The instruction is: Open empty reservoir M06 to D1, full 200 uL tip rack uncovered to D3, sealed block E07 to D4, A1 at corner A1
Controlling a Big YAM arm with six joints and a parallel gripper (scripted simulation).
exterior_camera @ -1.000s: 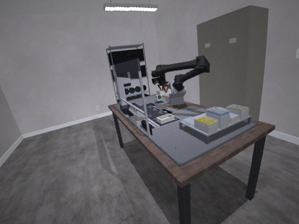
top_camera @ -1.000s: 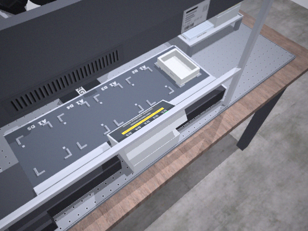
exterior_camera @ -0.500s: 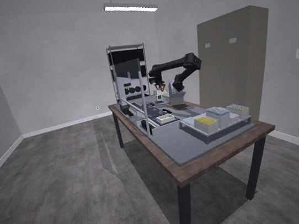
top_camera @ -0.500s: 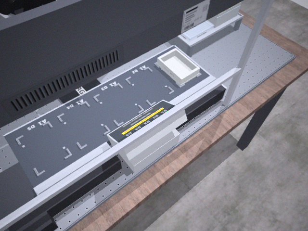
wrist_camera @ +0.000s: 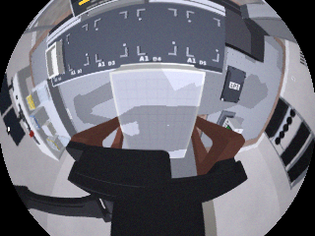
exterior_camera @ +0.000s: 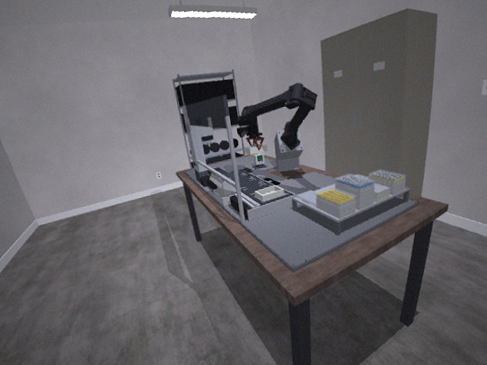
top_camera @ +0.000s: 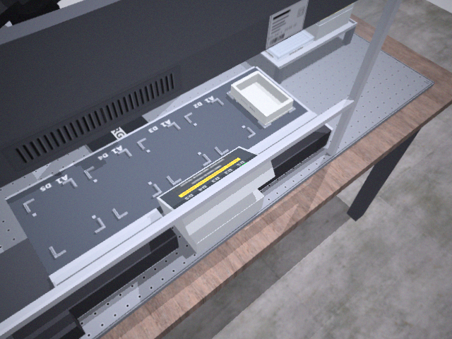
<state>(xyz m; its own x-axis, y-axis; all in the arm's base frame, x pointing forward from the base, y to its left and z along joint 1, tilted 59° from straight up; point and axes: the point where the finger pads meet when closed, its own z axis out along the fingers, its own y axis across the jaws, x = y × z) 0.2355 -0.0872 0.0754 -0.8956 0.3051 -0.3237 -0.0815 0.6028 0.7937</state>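
My gripper (wrist_camera: pixel 157 117) is shut on a pale rectangular block with a smooth grey sealed top, the deep-well block (wrist_camera: pixel 157 105); its label is not readable. It hangs in the air on the arm's side of the deck row, in front of the middle brackets (wrist_camera: pixel 145 53). In the exterior view the gripper (exterior_camera: pixel 255 142) is high above the far end of the deck. The white one-well reservoir (top_camera: pixel 262 97) sits open inside the D1 brackets; it also shows in the wrist view (wrist_camera: pixel 54 62). Positions D2 to D5 (top_camera: pixel 120 171) are bare.
The shelf (exterior_camera: pixel 354 197) at the near table end holds a yellow rack (exterior_camera: pixel 335 196), a blue rack (exterior_camera: pixel 352 182) and another rack (exterior_camera: pixel 387 175). A clear flat piece (top_camera: pixel 289 45) lies on the shelf. The LP1 nest (wrist_camera: pixel 232 85) is right of the block. A status panel (top_camera: pixel 210 176) fronts the deck.
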